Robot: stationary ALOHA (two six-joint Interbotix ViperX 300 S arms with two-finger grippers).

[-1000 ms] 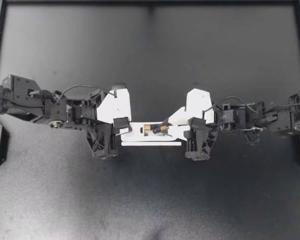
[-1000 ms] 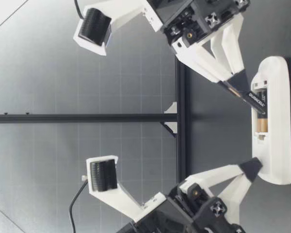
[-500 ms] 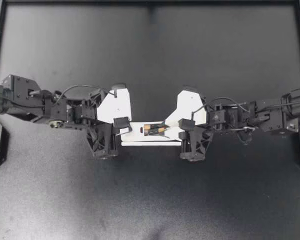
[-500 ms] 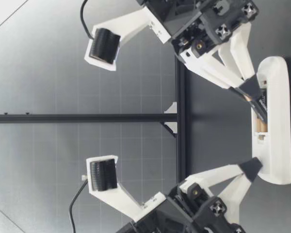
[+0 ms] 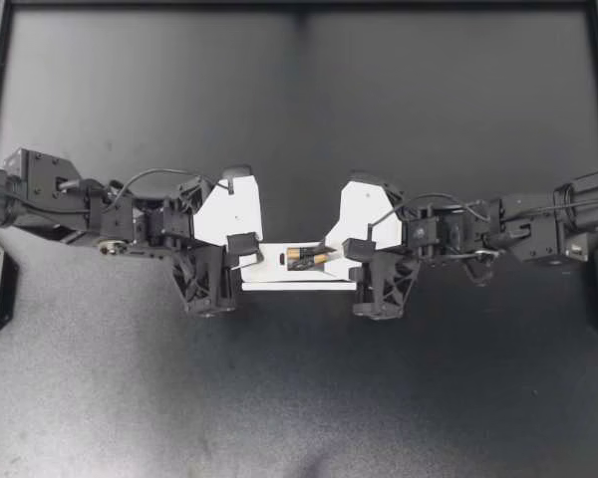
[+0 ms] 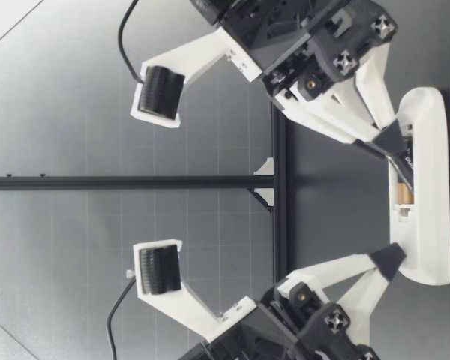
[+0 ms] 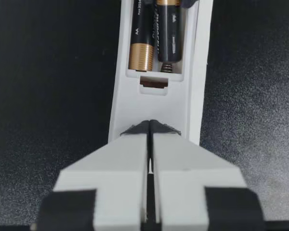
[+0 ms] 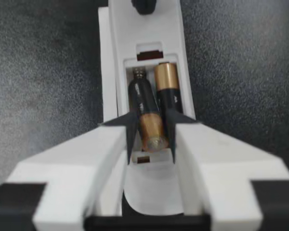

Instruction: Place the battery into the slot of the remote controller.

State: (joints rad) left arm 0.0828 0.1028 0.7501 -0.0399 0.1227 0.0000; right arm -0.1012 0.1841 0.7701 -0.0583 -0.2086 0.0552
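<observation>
A white remote (image 5: 269, 264) lies back up in the middle of the table with its battery slot uncovered. My left gripper (image 5: 244, 246) is shut, its fingertips (image 7: 139, 132) resting on the remote's (image 7: 151, 103) end. My right gripper (image 5: 344, 249) stands open over the slot. The black and gold battery (image 8: 149, 127) lies between its fingertips (image 8: 130, 120) with a thin gap on each side. Its far end sits at the spring and its near end looks slightly raised. A second battery (image 8: 167, 91) lies in the slot beside it.
The remote's loose white cover (image 5: 299, 287) lies on the mat along the side of the remote nearer the front edge. Black mat stretches in front of and behind both arms. A black frame rail (image 6: 281, 180) stands behind the table.
My right gripper has moved in over the remote and lowered the battery into the slot. Its fingers have since spread away from the battery. The left arm has not moved.
</observation>
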